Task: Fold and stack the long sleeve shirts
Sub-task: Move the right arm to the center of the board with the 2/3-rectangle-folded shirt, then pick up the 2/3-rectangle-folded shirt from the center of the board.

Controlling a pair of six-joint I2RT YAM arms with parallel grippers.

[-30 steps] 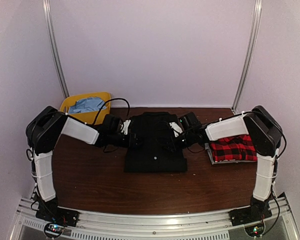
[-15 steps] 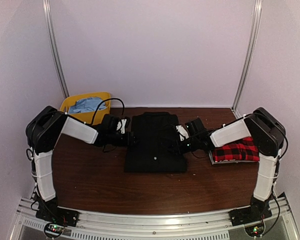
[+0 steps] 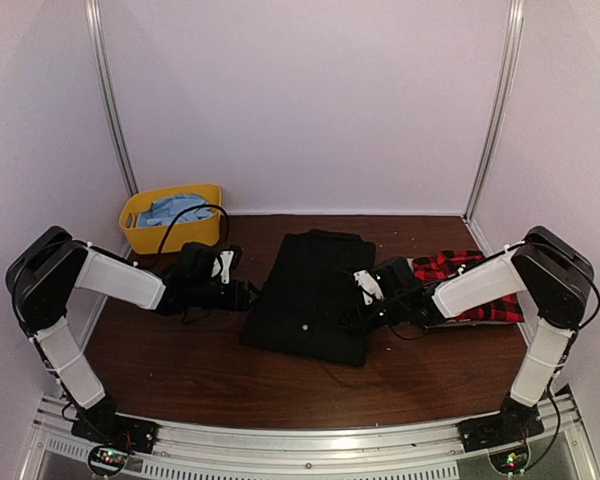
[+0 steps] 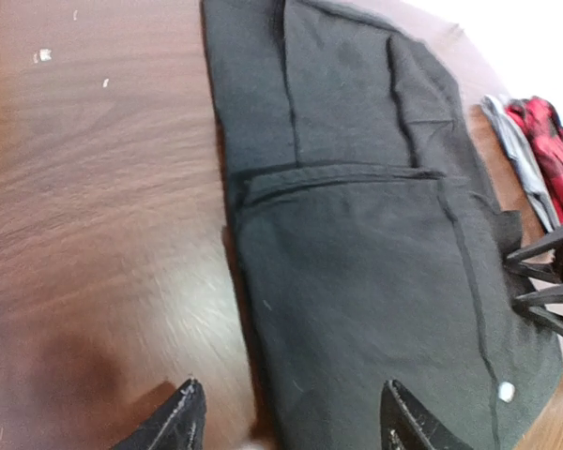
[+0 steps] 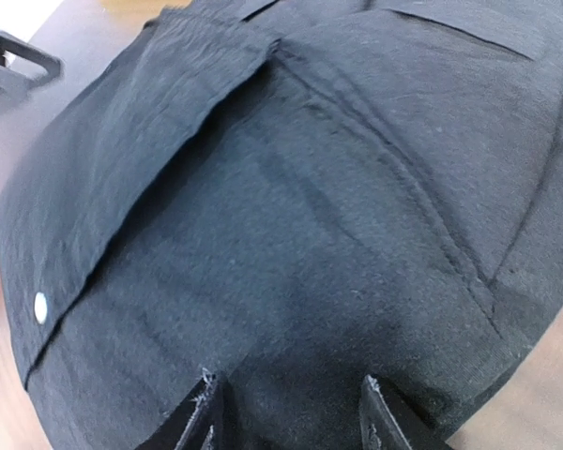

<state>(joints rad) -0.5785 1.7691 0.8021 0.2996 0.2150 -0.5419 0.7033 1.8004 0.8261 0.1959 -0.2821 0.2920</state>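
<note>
Top external view: three long sleeve shirts lie on the dark wooden desk (image 3: 210, 365). The black shirt (image 3: 310, 295), folded, sits mid-desk and slightly askew. The red-and-black plaid shirt (image 3: 450, 267), stacked on a grey one, lies just right of it, partly under the right arm (image 3: 475, 285). One yellow bin (image 3: 152, 238) (blue cloth inside) stands at the far left corner. On the left arm (image 3: 120, 280) the jaws stand spread across the black shirt's left edge. The right arm's jaws are spread over its right edge. Pale walls with two metal uprights enclose the desk.

Matt black shirt (image 4: 357, 281) (cloth), glossy wood table (image 4: 94, 187)
</note>
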